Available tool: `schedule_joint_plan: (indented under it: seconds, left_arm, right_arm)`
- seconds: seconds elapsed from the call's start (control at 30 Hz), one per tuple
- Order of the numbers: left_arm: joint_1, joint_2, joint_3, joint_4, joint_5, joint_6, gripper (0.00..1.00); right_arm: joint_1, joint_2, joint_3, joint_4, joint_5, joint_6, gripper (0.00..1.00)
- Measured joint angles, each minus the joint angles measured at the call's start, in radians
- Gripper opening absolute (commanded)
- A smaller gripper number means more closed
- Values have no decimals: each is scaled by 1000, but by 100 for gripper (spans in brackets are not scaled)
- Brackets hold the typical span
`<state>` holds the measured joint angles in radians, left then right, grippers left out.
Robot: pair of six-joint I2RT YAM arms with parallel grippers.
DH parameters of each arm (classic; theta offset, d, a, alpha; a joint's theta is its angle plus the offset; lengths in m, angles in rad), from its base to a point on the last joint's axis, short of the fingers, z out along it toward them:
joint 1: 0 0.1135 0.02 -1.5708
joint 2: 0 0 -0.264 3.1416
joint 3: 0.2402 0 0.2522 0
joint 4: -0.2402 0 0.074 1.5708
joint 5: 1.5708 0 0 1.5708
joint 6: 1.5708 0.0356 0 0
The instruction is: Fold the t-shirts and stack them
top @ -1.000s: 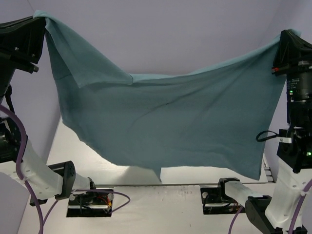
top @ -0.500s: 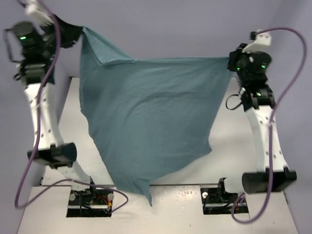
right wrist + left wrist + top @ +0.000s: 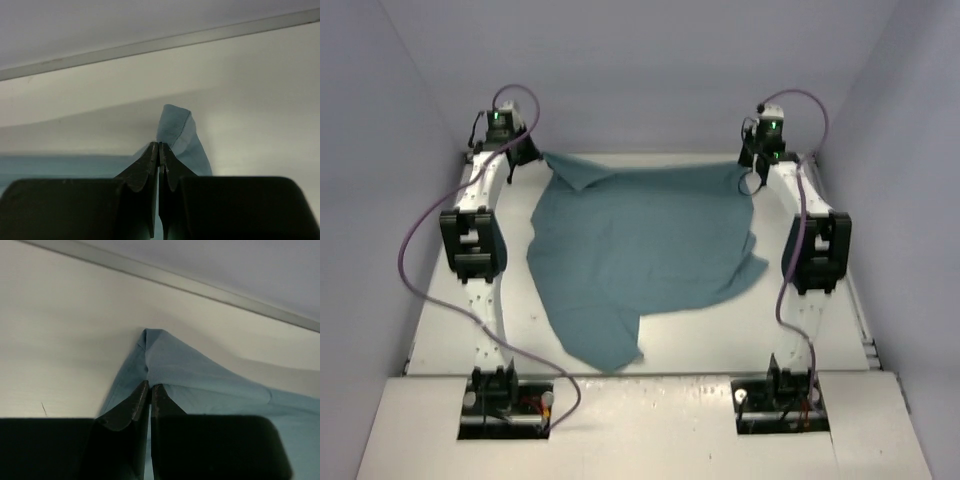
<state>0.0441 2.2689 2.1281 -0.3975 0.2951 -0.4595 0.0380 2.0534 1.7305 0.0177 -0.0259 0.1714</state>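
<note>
Plain lavender walls (image 3: 650, 70) box in a white table (image 3: 720, 340), seemingly under soft, even light.

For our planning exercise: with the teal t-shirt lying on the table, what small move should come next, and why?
Probably open both grippers: the left gripper and right gripper each pinch a far corner, and the t-shirt already lies spread on the table.

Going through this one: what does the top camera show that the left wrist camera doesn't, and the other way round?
Top only: the whole teal t-shirt lying on the table, both arms stretched to its far corners, right claw included. Left wrist only: the left claw shut on a pinched corner fold, close up. Both: the teal cloth and the pale table.
</note>
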Motion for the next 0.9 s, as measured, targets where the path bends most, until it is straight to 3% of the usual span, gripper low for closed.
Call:
schedule_joint_plan:
  seconds: [0.07, 0.1, 0.13, 0.23, 0.27, 0.33, 0.5, 0.73, 0.9]
  left_arm:
    - [-1, 66, 84, 8, -22, 9, 0]
    - [-3, 98, 130, 14, -32, 11, 4]
    - [-4, 127, 175, 26, -41, 12, 14]
    - [-9, 183, 259, 76, -65, 12, 68]
    - [-11, 194, 277, 87, -73, 10, 73]
    - [-12, 207, 307, 94, -91, 6, 76]
    - [-14, 149, 280, 87, -121, 26, 76]
    - [-54, -278, -163, -35, -136, 79, 75]
    - [-154, -382, -298, -68, -138, 105, 73]
  right_arm:
    - [0, 113, 92, 11, -14, 10, 2]
    - [0, 167, 147, 9, -22, 15, 8]
    - [0, 225, 207, 17, -30, 20, 17]
    - [0, 357, 344, 30, -47, 37, 57]
    - [-1, 386, 375, 28, -52, 41, 64]
    - [-2, 423, 427, 18, -62, 50, 71]
    - [-13, 370, 395, 43, -69, 43, 71]
    - [-53, -95, -151, 52, -51, 84, 63]
    - [-107, -314, -455, 71, 1, 166, 60]
